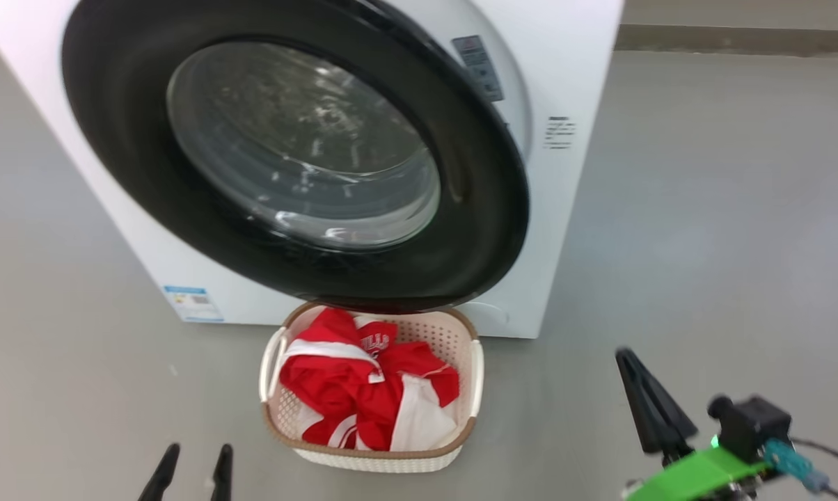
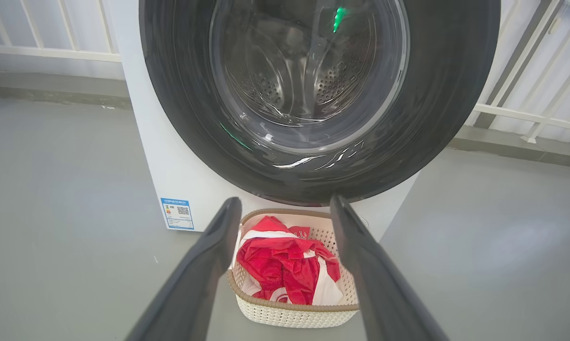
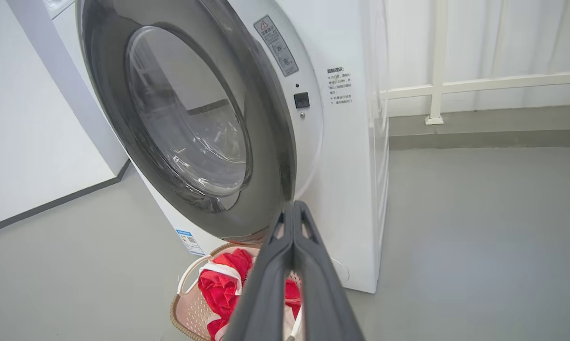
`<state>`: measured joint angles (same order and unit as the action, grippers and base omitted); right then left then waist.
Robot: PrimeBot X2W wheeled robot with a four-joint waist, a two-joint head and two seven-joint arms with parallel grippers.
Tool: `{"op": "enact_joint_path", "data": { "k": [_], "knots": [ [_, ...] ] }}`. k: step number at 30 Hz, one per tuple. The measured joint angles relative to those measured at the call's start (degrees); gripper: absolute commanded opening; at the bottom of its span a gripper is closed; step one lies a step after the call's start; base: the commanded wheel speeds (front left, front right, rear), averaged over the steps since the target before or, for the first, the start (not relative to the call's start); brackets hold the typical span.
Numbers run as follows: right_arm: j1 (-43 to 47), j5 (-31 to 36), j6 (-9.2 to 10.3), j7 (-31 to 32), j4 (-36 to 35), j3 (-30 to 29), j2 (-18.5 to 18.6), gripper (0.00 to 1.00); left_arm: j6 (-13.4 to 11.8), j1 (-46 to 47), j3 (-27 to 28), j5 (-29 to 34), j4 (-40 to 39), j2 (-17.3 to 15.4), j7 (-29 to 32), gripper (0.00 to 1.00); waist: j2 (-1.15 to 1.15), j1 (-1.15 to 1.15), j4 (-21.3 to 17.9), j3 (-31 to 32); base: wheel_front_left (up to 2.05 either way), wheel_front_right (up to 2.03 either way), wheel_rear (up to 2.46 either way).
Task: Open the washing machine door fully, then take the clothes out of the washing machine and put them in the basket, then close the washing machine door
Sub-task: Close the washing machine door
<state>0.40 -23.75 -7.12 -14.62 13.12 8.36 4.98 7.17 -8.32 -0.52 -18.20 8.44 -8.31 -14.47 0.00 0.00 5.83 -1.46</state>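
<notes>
Unloading appears complete: red-and-white soft fabric garments [image 1: 363, 396] lie in the cream perforated plastic basket [image 1: 374, 454], ahead of the left gripper [image 1: 198, 452], jaws spread and empty. Ahead-left of the right gripper [image 3: 293, 210], jaws closed on nothing, the glossy black-rimmed round glass door [image 1: 294, 160] stands ajar on the white washing machine [image 1: 572, 69]; latching remains.

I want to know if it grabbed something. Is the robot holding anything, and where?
Nothing. The left claw is open and empty, the right claw shut on nothing; the red fabric clothes lie in the cream perforated basket.
</notes>
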Motion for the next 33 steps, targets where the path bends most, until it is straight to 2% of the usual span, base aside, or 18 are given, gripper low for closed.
{"op": "enact_joint_path", "data": {
  "k": [9, 15, 24, 33],
  "knots": [
    [-10.9, -0.4, 0.0, 0.0, 3.2, 2.9, -1.3, 0.0, 0.0, 2.1, -3.0, -1.1, -0.3, 0.4, 0.0, 1.0, 0.0, 0.0, 5.1, -1.6, 0.0, 0.0, 0.0],
    [-17.7, -0.4, 0.0, 0.0, 6.2, 3.3, -1.4, 0.0, 0.0, 4.7, -4.0, -1.9, -0.8, 0.3, 0.0, 1.0, 0.0, 0.0, 7.2, -3.8, 0.0, 0.0, 0.0],
    [-23.5, -1.2, 0.0, 0.0, 11.6, 1.6, -1.5, 0.0, 0.0, 7.5, -5.7, -3.6, -1.0, 0.1, 0.0, 1.0, 0.0, 0.0, 9.1, -7.8, 0.0, 0.0, 0.0],
    [-26.2, -1.5, 0.0, 0.0, 13.0, -0.8, -1.5, 0.0, 0.0, 9.1, -6.7, -4.1, -1.2, 0.0, 0.0, 1.0, 0.0, 0.0, 10.5, -10.8, 0.0, 0.0, 0.0]
  ]
}}
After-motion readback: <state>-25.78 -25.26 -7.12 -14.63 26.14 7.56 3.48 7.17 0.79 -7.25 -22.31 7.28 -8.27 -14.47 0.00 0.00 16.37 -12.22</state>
